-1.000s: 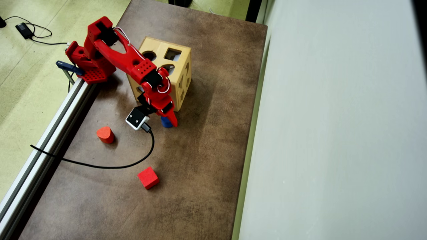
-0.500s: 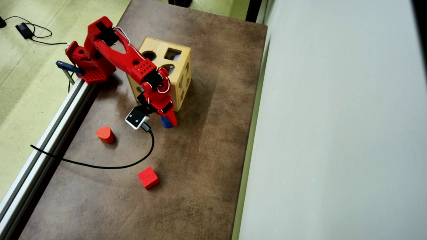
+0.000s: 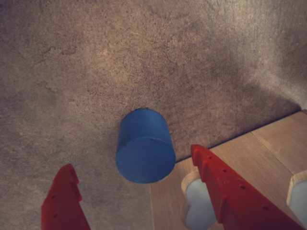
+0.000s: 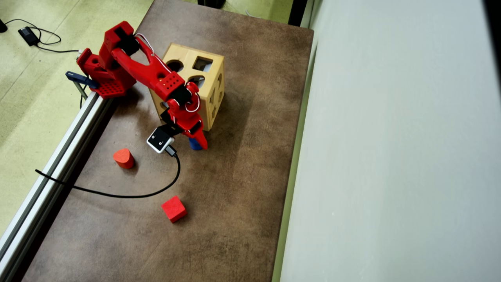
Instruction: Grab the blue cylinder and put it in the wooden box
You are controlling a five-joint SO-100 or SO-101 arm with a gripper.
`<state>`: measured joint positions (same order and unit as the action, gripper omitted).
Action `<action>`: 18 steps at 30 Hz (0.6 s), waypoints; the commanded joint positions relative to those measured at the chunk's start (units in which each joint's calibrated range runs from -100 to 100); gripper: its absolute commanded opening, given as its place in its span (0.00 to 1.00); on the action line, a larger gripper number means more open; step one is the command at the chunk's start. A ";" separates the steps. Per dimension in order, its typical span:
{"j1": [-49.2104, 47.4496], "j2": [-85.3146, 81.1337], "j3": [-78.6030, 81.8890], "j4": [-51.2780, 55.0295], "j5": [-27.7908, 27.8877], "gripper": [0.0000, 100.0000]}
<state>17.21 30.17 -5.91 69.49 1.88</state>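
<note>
one big brown tabletop (image 4: 235, 196) holds everything, and it looks rough and blotchy like stone. next biggest is the wooden box (image 4: 213, 84), a pale smooth cube with round and square holes cut in it. the red plastic gripper (image 3: 139, 184) is open wide and holds nothing. its two toothed fingers (image 3: 225, 184) hang on each side of the blue cylinder (image 3: 144, 148). the blue cylinder stands on the tabletop just beside the box, round with a flat top. to grab it well, i think the gripper should go lower, keep the cylinder in the middle, and not bump the box. a red cube (image 4: 173, 208) sits well apart.
</note>
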 commanded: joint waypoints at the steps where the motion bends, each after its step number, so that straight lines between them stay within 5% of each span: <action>1: -0.50 1.13 -2.40 -0.45 0.20 0.37; 18: -0.57 10.04 -10.54 -0.45 0.24 0.36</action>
<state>17.14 40.93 -13.68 69.33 1.88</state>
